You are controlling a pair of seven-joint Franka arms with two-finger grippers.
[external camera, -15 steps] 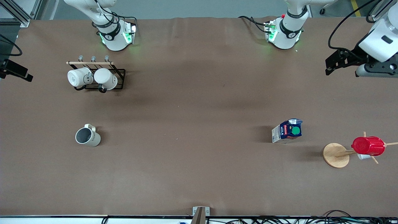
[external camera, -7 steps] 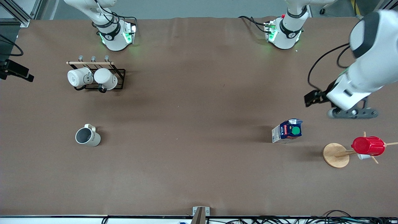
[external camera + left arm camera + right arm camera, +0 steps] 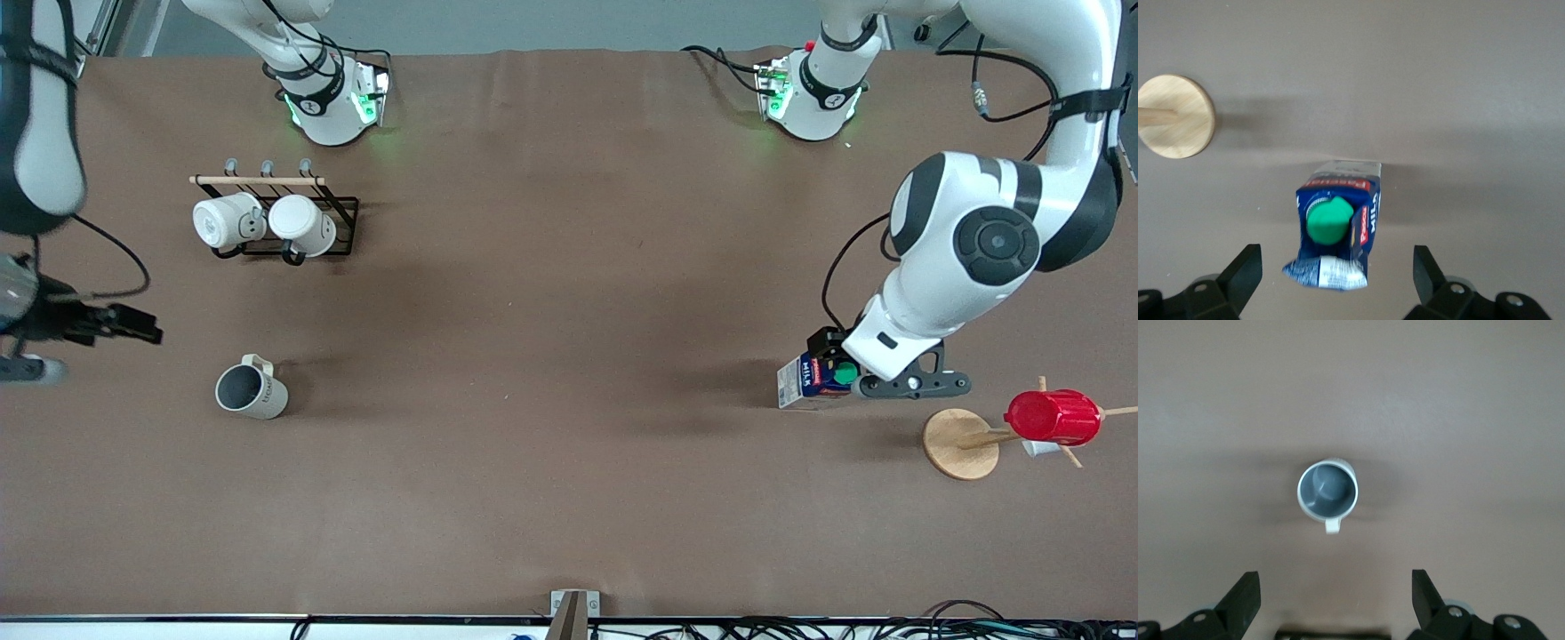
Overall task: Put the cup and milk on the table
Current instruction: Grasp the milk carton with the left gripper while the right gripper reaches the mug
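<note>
The cream-white cup (image 3: 251,391) with a grey inside stands upright on the brown table (image 3: 551,356) toward the right arm's end. The blue and white milk (image 3: 805,378) carton with a green cap stands upright toward the left arm's end. My left gripper (image 3: 1338,260) is open and hangs over the milk (image 3: 1338,223), one finger to each side, touching nothing. My right gripper (image 3: 1335,587) is open and empty, up in the air beside the cup (image 3: 1328,490), not straight over it. In the front view both grippers' fingers are partly in sight.
A black rack (image 3: 271,218) with two white mugs stands near the right arm's base. A round wooden disc base (image 3: 958,443) with pegs holds a red ribbed cup (image 3: 1053,416) close beside the milk; the disc also shows in the left wrist view (image 3: 1177,125).
The left arm has swung in from the table's end and come over the milk. The right arm has come into view beside the cup. Cup and milk have not moved.
</note>
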